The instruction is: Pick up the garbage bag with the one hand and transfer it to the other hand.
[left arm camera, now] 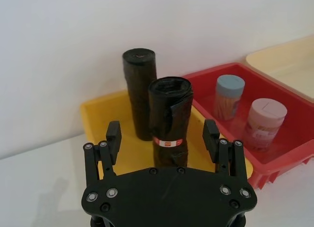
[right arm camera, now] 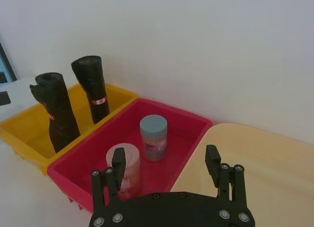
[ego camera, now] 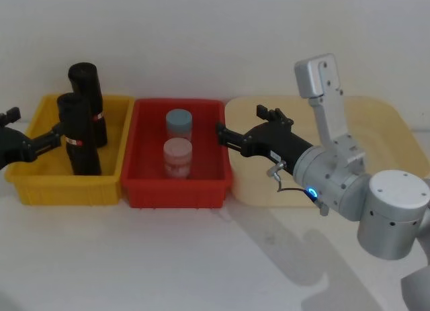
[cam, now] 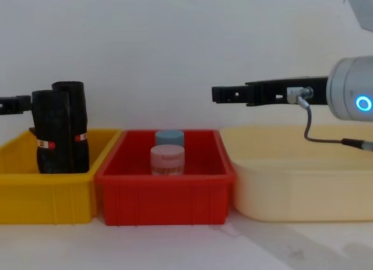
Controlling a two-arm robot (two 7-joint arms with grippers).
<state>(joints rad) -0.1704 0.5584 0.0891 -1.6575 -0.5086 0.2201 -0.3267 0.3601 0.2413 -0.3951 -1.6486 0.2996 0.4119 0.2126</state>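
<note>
The garbage bag [ego camera: 79, 133] is seen standing upright near the middle of the yellow bin [ego camera: 40, 187], with a second roll [ego camera: 87, 89] just behind it. The left gripper [left arm camera: 162, 133] is held spread wide, close up to the bag; contact cannot be told. The right gripper [ego camera: 240, 121] is held released above the red bin's [ego camera: 175, 190] right rim.

It looks like a robotics lab bench: a bare white surface [ego camera: 201, 264] against a blank white wall [ego camera: 201, 29], with a yellow bin [ego camera: 64, 190], red bin [ego camera: 175, 192] and cream bin [cam: 291, 194] in a neat row, and a robot's right gripper [ego camera: 238, 119] held above them.
</note>
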